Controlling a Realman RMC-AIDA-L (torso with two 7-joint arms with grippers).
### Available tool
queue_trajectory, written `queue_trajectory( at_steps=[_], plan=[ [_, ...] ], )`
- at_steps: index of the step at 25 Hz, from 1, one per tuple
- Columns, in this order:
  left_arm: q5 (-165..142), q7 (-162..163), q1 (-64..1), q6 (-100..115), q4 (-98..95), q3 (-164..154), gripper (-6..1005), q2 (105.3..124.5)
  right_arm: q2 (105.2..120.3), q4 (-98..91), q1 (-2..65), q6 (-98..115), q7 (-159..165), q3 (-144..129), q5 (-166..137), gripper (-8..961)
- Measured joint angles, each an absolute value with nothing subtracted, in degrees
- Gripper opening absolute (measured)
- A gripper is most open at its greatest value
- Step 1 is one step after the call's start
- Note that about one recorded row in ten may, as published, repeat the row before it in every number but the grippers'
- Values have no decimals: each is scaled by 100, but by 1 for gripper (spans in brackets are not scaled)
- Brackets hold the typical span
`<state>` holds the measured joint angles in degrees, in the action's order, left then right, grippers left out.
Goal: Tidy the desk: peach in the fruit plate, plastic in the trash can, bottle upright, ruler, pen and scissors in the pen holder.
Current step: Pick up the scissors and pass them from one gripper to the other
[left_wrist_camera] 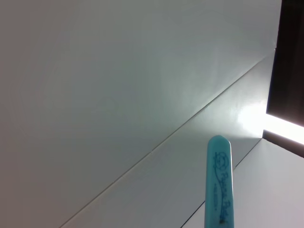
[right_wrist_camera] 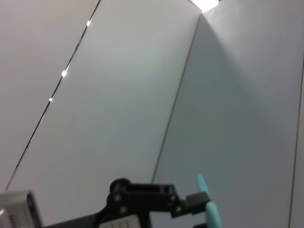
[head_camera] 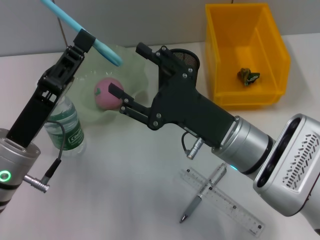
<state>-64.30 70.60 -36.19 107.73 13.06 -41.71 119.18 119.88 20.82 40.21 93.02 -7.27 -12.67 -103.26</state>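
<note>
Scissors (head_camera: 82,25), cased in teal, are riding high in the left gripper (head_camera: 82,42), whose fingers are pinching them near mid-length, above the fruit plate (head_camera: 135,67) where the peach (head_camera: 106,93) is already sitting. The right gripper (head_camera: 131,75) is hovering with fingers spread wide, just in front of the mesh pen holder (head_camera: 187,58). Trouble is likely at a handover: the long, tilted scissors could be slipping or swinging, and the two arms are crowding each other. Ruler (head_camera: 225,202) and pen (head_camera: 205,192) are waiting on the desk (head_camera: 125,190); the bottle (head_camera: 65,125) is standing upright.
</note>
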Motion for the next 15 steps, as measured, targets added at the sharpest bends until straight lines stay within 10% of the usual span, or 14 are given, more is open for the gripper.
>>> queue_trajectory(
  at_steps=[15],
  plan=[
    [-6458, 7089, -3577, 10749, 1426, -4066, 294, 11918, 11988, 2132, 4226, 9111, -1180, -908, -10555, 766]
  ],
)
